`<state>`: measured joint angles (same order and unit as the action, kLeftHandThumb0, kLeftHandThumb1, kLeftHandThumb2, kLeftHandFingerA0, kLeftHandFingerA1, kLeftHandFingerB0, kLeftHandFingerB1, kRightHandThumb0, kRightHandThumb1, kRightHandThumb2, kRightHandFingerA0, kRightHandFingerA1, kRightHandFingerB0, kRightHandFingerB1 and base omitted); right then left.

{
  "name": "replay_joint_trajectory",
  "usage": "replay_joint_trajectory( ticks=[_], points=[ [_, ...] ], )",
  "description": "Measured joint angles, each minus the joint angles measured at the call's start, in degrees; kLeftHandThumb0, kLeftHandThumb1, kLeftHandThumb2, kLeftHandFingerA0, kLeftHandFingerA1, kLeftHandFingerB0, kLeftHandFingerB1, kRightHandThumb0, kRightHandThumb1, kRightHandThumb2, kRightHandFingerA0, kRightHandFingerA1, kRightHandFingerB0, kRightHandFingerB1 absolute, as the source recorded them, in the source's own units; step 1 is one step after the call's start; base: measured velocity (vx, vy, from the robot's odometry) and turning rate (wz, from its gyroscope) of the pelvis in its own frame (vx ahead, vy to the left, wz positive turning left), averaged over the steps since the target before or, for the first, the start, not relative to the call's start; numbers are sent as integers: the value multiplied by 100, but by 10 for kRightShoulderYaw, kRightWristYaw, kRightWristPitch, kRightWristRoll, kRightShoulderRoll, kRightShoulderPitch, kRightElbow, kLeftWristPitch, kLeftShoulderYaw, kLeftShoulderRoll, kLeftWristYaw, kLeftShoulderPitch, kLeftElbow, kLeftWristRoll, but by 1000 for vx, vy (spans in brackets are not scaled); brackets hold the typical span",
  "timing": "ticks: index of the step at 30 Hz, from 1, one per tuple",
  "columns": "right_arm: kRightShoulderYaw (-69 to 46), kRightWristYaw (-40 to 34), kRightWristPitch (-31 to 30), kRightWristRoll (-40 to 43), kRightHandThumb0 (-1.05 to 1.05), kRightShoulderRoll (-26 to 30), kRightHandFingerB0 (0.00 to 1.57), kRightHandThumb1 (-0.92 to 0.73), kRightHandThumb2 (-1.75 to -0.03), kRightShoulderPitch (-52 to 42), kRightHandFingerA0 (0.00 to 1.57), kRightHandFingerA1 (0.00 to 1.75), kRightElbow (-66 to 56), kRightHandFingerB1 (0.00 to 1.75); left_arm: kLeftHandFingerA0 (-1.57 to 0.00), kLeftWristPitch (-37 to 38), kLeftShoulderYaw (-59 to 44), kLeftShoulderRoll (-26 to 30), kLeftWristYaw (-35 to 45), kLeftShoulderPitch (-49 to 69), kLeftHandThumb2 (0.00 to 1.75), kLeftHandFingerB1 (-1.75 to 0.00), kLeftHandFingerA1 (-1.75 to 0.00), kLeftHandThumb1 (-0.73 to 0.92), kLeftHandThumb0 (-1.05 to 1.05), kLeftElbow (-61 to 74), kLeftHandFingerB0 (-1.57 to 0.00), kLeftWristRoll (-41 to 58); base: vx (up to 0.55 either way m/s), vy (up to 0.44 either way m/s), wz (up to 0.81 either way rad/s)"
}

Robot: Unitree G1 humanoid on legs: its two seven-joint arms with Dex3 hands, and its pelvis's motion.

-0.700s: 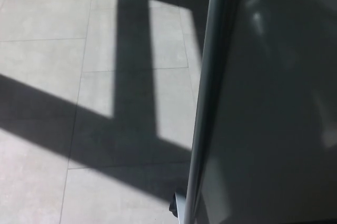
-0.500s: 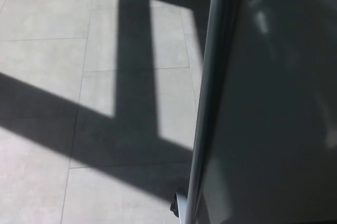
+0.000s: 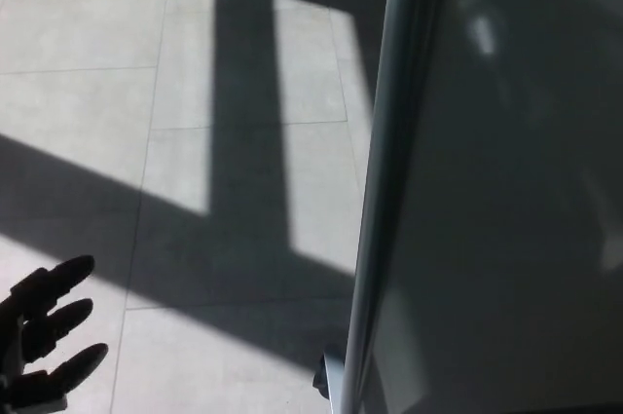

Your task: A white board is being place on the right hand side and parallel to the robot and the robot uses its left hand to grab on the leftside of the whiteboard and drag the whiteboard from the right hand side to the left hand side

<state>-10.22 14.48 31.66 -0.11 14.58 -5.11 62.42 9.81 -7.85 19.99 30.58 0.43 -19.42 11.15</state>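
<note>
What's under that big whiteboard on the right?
At the foot of the whiteboard, by its left edge, a dark caster rests on the tiled floor. The panel fills the right side and hides everything else beneath and behind it.

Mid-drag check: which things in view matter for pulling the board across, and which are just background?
Part of the job:
- whiteboard, filling the picture's right
- its metal left edge frame, the part to grab
- left hand, open, low at the left, apart from the board

Just there:
- tiled floor
- window shadows across it
- caster at the board's foot
</note>
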Motion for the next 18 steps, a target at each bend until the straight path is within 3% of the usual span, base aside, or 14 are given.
replay_joint_trajectory(
  ticks=[6,7,8,9,10,15,16,18],
  points=[
    [0,3,8,0,-60,0,30,-77,-76,4,71,108,3,67,-5,-51,52,-13,1,-73,66,-17,-35,52,-38,45,-5,-2,0,0,0],
    [0,3,10,0,-62,0,34,-61,-110,4,73,97,4,68,-5,-63,68,-17,1,-92,70,-19,-33,49,-32,53,-2,-6,0,0,0],
    [0,3,11,1,-62,0,34,-61,-110,5,73,97,4,68,-5,-70,77,-20,1,-104,70,-19,-33,49,-32,57,-2,-9,0,0,0],
    [0,4,12,1,-62,0,32,-76,-76,5,73,106,5,67,-2,-78,86,-22,1,-117,69,-17,-28,50,-29,62,-3,-11,0,0,0],
    [0,4,13,1,-61,0,31,-76,-74,6,72,108,6,65,-3,-86,94,-25,0,-127,69,-17,-29,49,-37,65,-3,-12,0,0,0],
    [0,6,16,2,-63,0,32,-75,-75,7,72,108,13,66,-1,-129,134,-51,-4,-199,70,-17,-28,46,-40,60,-2,-21,0,0,0],
    [-1,6,17,3,-63,0,32,-74,-78,8,73,110,15,70,0,-138,141,-56,-5,-214,72,-17,-30,33,-51,52,0,-23,0,0,0],
    [-1,7,21,4,-62,0,31,-76,-78,9,71,111,19,71,-2,-153,155,-67,-7,-249,73,-16,-30,34,-53,24,-1,-30,0,0,0]
  ],
)
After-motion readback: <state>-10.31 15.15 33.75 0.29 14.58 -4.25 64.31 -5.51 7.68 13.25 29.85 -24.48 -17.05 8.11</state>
